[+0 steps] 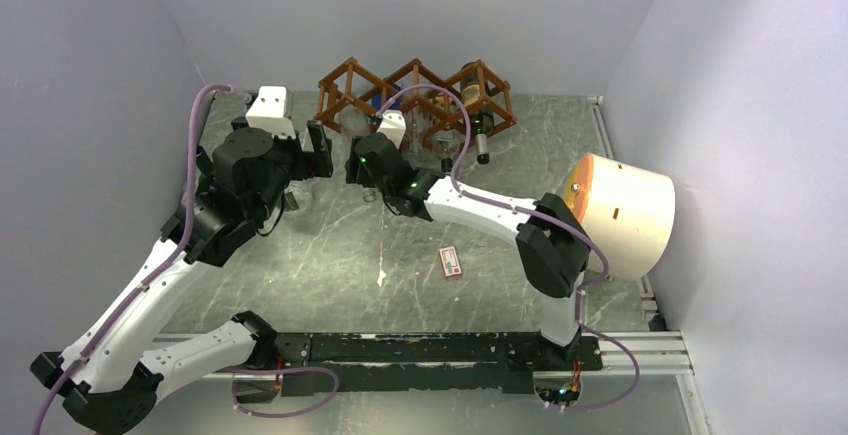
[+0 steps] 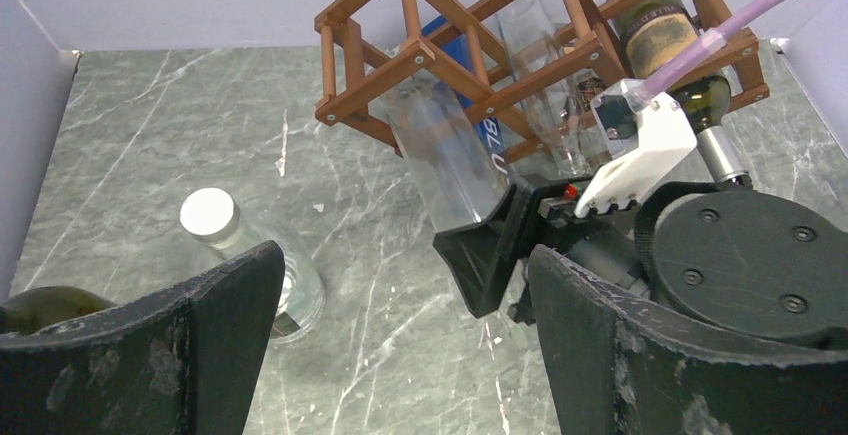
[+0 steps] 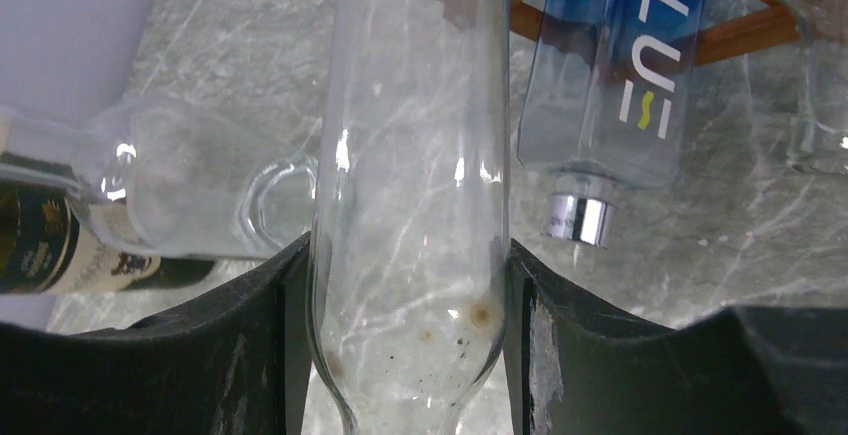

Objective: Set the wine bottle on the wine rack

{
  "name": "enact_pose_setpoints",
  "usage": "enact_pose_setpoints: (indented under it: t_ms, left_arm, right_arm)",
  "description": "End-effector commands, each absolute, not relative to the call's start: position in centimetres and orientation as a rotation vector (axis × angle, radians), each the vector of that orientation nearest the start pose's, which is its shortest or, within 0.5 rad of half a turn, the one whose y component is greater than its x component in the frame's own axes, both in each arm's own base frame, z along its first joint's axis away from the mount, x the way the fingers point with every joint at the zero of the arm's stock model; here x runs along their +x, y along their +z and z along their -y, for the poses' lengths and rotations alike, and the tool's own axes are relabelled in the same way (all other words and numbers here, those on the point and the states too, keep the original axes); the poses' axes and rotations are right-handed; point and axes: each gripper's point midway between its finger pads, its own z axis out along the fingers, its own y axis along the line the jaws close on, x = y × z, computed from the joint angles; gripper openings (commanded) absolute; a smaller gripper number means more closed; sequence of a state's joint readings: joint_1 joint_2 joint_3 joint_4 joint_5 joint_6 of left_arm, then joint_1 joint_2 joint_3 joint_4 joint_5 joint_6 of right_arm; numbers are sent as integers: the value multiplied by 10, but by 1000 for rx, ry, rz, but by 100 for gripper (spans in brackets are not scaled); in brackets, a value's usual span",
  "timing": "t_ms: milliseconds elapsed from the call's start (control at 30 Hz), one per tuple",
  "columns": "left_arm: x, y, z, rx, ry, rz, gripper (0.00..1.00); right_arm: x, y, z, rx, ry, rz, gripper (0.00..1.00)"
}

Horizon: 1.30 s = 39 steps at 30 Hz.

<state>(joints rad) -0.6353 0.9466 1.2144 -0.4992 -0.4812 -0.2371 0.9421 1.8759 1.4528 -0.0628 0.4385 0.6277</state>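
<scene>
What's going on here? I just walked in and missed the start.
The right gripper is shut on a clear glass bottle, its far end up at the wine rack. The rack already holds a dark bottle and a blue-labelled bottle. The left gripper hangs open nearby, holding nothing.

arms (image 1: 480, 210): white links, black joints | cables (image 1: 191, 145): purple | left claw (image 2: 405, 255): black, scuffed

The clear bottle (image 3: 410, 205) runs off the top and bottom edges; the dark bottle (image 3: 40, 245) is cut off at left.
</scene>
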Motion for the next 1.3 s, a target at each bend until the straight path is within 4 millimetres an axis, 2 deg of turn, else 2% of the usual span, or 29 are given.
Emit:
enact_pose_setpoints:
  t_ms: [0,267,533,700,867,1133,1267]
  left_arm:
    - [291,358,122,-7,-210,-1776,95]
    - [291,359,121,-11,-214,-1775,95]
    - [291,356,122,-6,-208,-1790,95]
    - [292,354,122,-5,-204,-1795,95]
    - [293,352,125,9,-207,-1801,95]
    - [296,347,128,24,-194,-1824,95]
    - [297,345,129,31,-192,-1828,95]
  right_arm:
    - [400,224,-424,141,621,-1872,0]
    - [435,201,-433,302,580,-1792,0]
    - [456,192,-451,311,561,-1761,0]
    - [468,181,-447,332,563,-1779,1]
    - [484,166,-441,330,540,-1816,10]
    - [499,144,-447,306,528,-1862,26]
    - [502,145,-449,296,547,-1847,44]
